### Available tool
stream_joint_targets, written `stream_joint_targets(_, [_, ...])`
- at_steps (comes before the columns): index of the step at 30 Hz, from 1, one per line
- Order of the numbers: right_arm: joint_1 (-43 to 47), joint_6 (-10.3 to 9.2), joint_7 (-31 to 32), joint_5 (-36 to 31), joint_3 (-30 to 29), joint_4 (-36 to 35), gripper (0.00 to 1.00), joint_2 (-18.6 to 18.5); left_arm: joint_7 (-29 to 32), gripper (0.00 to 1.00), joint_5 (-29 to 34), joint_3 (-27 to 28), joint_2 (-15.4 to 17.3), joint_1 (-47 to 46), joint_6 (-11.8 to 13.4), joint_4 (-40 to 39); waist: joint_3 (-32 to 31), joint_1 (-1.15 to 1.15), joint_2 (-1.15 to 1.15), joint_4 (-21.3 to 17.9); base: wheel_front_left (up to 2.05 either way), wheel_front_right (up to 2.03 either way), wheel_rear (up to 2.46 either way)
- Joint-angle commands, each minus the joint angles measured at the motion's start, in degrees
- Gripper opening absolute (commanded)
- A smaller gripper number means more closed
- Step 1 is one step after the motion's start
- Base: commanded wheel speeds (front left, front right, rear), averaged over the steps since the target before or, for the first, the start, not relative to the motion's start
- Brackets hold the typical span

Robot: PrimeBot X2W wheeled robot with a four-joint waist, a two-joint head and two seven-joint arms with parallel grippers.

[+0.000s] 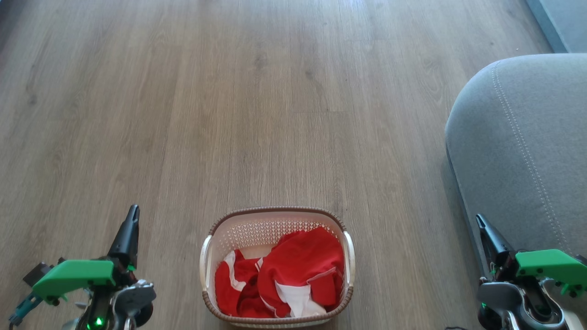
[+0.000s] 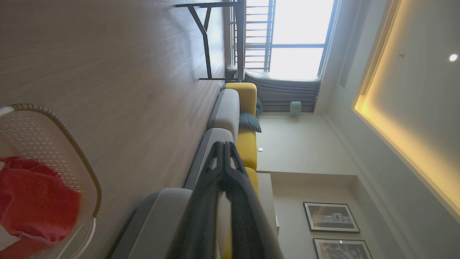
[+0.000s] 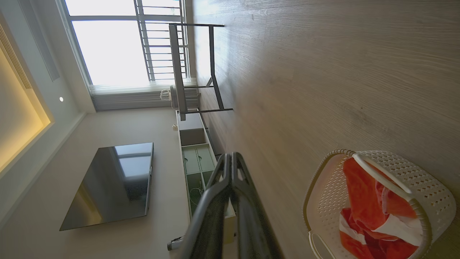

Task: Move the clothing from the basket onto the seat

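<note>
While both arms sit low in my head view, I see the left gripper (image 1: 130, 224) and right gripper (image 1: 485, 229), each with fingers pressed together and holding nothing. The red-and-white clothing (image 1: 298, 270) lies heaped inside the basket (image 1: 275, 211), which stands on the wooden floor (image 1: 229, 114) between them. The grey seat (image 1: 527, 151) is to the right, apart from the basket.

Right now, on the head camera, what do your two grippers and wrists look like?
The left gripper and right gripper each have long dark tapering fingers with narrow tips. A bright green angular cover sits behind the left one, a matching cover behind the right, over silver-grey metal housings. A green light glows at the left wrist, with a teal fitting beside it.
</note>
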Motion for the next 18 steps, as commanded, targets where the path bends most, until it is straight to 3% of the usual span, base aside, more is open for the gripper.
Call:
stream_joint_targets(1, [-2.9,0.40,0.4,0.4,1.0,-2.3,0.00,-0.4,0.2,0.00,-0.3,2.1,0.3,-3.3,-0.4,-2.0,0.0,0.00,0.00,0.0,0.00,0.00,0.00])
stream_joint_targets(3, [-2.9,0.40,0.4,0.4,1.0,-2.3,0.00,-0.4,0.2,0.00,-0.3,2.1,0.3,-3.3,-0.4,-2.0,0.0,0.00,0.00,0.0,0.00,0.00,0.00])
stream_joint_targets(4, [0.0,0.00,0.0,0.0,0.0,0.2,1.00,0.0,0.0,1.00,0.0,0.0,0.0,0.0,0.1,0.3,0.0,0.00,0.00,0.0,0.00,0.00,0.00])
stream_joint_targets(8, [1.4,-0.01,-0.1,0.0,0.4,3.5,1.00,0.3,-0.1,1.00,0.0,-0.2,-0.2,2.0,0.1,3.5,0.0,0.00,0.00,0.0,0.00,0.00,0.00])
stream_joint_targets(18, [-0.7,0.02,-1.2,-1.2,1.6,3.3,1.00,-0.3,-1.7,1.00,1.3,-0.9,0.1,0.0,0.0,3.8,0.2,0.00,0.00,0.0,0.00,0.00,0.00])
